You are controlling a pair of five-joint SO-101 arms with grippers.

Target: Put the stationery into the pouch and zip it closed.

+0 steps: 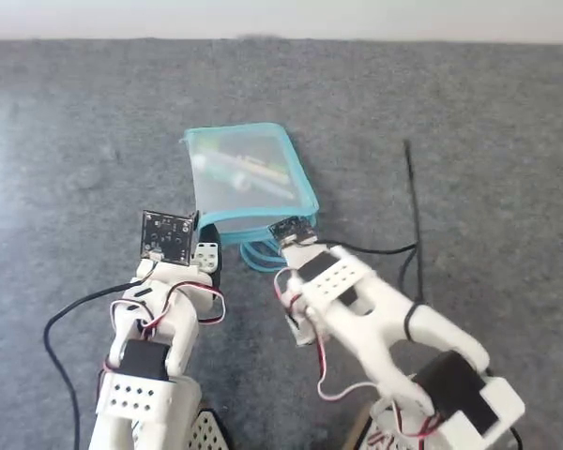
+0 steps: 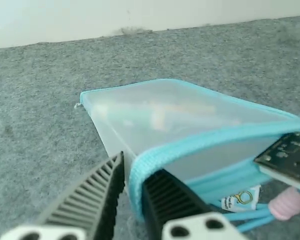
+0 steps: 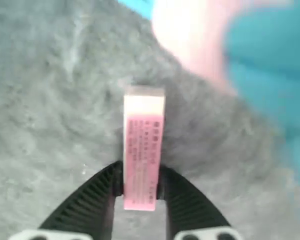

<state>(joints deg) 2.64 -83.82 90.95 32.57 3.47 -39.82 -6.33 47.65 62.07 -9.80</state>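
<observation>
The translucent pouch [image 1: 249, 178] with teal edging lies flat near the middle of the grey table [image 1: 469, 112]. Pens and other stationery [image 1: 247, 167] show through its side. The left end effector [image 2: 132, 175] is clenched on the teal rim at the pouch's near left corner. The right end effector [image 3: 139, 175] grasps a pink eraser [image 3: 142, 145], pinched by its sides, well in front of the pouch's near right corner.
</observation>
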